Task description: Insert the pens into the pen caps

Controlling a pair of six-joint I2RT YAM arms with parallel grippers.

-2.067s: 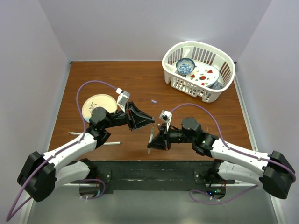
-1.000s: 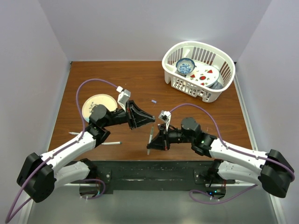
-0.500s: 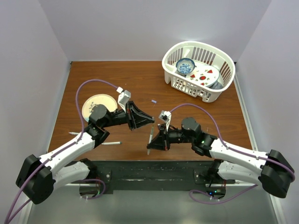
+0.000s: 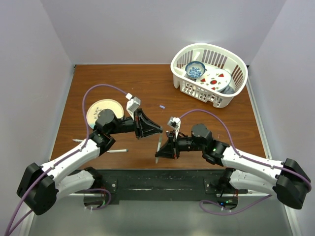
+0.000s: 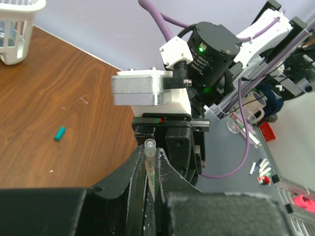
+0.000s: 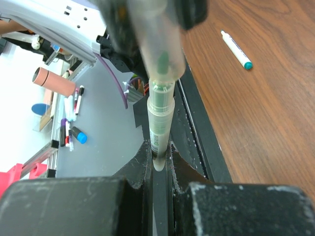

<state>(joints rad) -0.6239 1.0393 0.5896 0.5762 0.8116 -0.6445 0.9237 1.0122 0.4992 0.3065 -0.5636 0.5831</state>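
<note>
My left gripper [image 4: 158,130] is shut on a small translucent grey pen cap [image 5: 149,146], whose open end pokes out past the fingertips. My right gripper [image 4: 164,147] is shut on a pale pen [image 4: 158,150] with a green core, which shows close up in the right wrist view [image 6: 160,118]. The cap's open end points toward the right gripper, a short gap away. A small teal-blue cap [image 4: 162,105] lies loose on the table and also shows in the left wrist view [image 5: 59,133]. Two more pens [image 4: 118,151] lie near the left front edge.
A round cream plate [image 4: 101,109] lies under the left arm. A white basket [image 4: 231,93] holding dishes stands at the back right. A pen with a teal tip [image 6: 236,49] lies on the brown table. The black base rail [image 4: 162,177] runs along the front edge.
My left arm has shifted slightly, with the cap still in its jaws. The right arm and its pen have stayed put.
</note>
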